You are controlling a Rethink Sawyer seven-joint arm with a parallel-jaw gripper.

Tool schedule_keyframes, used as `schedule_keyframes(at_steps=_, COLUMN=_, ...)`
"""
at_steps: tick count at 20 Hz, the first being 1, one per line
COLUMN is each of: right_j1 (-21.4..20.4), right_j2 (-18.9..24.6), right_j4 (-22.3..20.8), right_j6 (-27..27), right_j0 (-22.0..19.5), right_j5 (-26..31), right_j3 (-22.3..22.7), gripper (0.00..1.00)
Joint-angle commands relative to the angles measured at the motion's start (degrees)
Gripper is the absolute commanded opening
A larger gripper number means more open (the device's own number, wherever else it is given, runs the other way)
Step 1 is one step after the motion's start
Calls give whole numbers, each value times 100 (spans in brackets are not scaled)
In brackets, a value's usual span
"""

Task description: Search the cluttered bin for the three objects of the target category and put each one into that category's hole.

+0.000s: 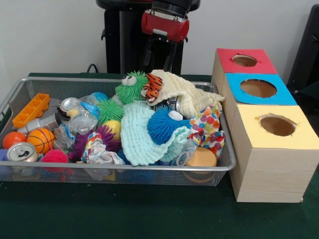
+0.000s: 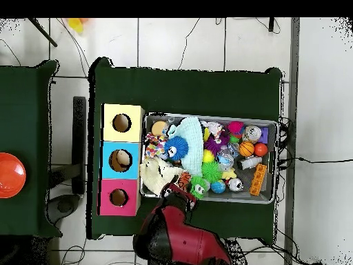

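Note:
The wire mesh bin (image 1: 75, 167) sits on the green table, full of clutter. An orange black-striped plush tiger (image 1: 152, 85) lies at its far edge on a cream cloth (image 1: 192, 94), next to a green spiky ball (image 1: 131, 87). My gripper (image 1: 157, 66) hangs just above the tiger, open and empty. In the overhead view the gripper (image 2: 176, 196) is at the bin's (image 2: 227, 116) lower left rim, over the tiger (image 2: 183, 181). The teddy bear and a third plush do not show in the bin. Something tan shows inside the blue box's hole (image 2: 121, 161).
Three wooden boxes with holes stand beside the bin: red (image 1: 245, 60), blue (image 1: 258, 88), yellow (image 1: 277, 125). The bin also holds a blue spiky ball (image 1: 162, 124), a mint knit cloth (image 1: 137, 137), a basketball (image 1: 41, 139), a can (image 1: 21, 151), an orange tray (image 1: 31, 110).

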Motion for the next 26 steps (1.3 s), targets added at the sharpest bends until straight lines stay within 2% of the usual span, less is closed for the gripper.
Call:
schedule_keyframes(at_steps=1, right_j1=217, right_j2=178, right_j4=-181, right_j6=320, right_j0=-119, right_j5=106, right_j3=-626, gripper=100)
schedule_keyframes(at_steps=19, right_j1=811, right_j2=221, right_j4=-169, right_j6=535, right_j0=-113, right_j5=-782, right_j3=-917, gripper=100)
schedule_keyframes(at_steps=26, right_j1=786, right_j2=147, right_j4=-73, right_j6=525, right_j0=-14, right_j5=-932, right_j3=-914, gripper=100)
